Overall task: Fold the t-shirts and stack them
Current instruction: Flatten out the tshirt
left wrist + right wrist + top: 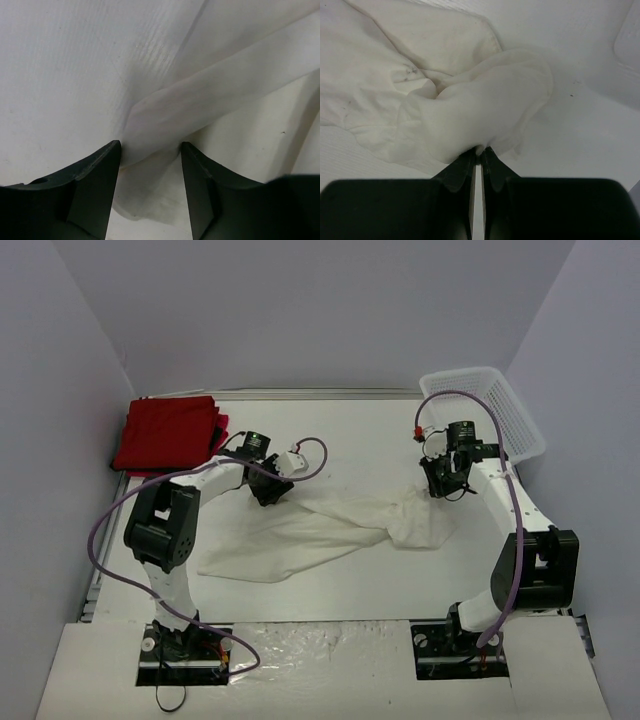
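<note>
A large cream-white t-shirt point(320, 530) lies crumpled across the middle of the table. My left gripper point(268, 488) is open at its upper left edge, its fingers straddling a fold of the cloth point(160, 125) without closing on it. My right gripper point(443, 485) is shut on a bunched edge of the same shirt point(470, 115) at its right end and holds it slightly raised. Red t-shirts point(168, 432) lie folded in a flat stack at the far left corner.
A white plastic mesh basket point(485, 412) stands at the far right against the wall. Grey walls close in the table on three sides. Purple cables loop off both arms.
</note>
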{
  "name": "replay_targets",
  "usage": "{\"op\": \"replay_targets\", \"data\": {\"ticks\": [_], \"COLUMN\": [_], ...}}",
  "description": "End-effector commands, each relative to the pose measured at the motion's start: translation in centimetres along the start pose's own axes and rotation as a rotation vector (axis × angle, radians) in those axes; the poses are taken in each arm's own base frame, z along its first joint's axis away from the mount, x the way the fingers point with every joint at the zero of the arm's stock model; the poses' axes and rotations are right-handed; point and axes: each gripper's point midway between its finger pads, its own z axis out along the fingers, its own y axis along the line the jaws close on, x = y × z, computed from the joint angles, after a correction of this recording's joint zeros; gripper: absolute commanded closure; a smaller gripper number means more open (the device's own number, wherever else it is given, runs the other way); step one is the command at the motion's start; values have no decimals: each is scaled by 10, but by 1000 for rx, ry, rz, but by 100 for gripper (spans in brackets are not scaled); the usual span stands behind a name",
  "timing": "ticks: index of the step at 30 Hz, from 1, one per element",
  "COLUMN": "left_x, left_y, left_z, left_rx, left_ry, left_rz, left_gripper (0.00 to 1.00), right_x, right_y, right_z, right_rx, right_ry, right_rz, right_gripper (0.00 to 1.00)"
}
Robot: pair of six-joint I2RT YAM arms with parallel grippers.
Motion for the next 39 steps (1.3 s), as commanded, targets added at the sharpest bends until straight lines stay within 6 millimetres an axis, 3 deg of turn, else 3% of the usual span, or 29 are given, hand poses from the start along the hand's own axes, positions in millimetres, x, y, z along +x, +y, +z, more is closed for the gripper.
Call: {"op": "replay_targets", "data": {"ticks": [1,9,23,31,39], "left_x": [-6,-3,-33,-21,-32], "left_y": [4,11,20,21,25], "left_z": [-3,4,-19,-4,-13], "left_rx": [2,-17,-42,-26,-42], "left_ry": [4,28,-41,6,-19], "left_rz": [30,25,36,42,52], "left_gripper": [50,53,52,52,53], "right_x": [10,14,19,21,27], "right_y": [5,8,11,11,15], "right_z": [6,11,19,23,31], "right_rx": [-33,-50,-74,-80,-104], "right_ry": [33,41,64,76,99], "right_rz": [4,4,5,7,8], "right_gripper": [100,100,100,100,100]}}
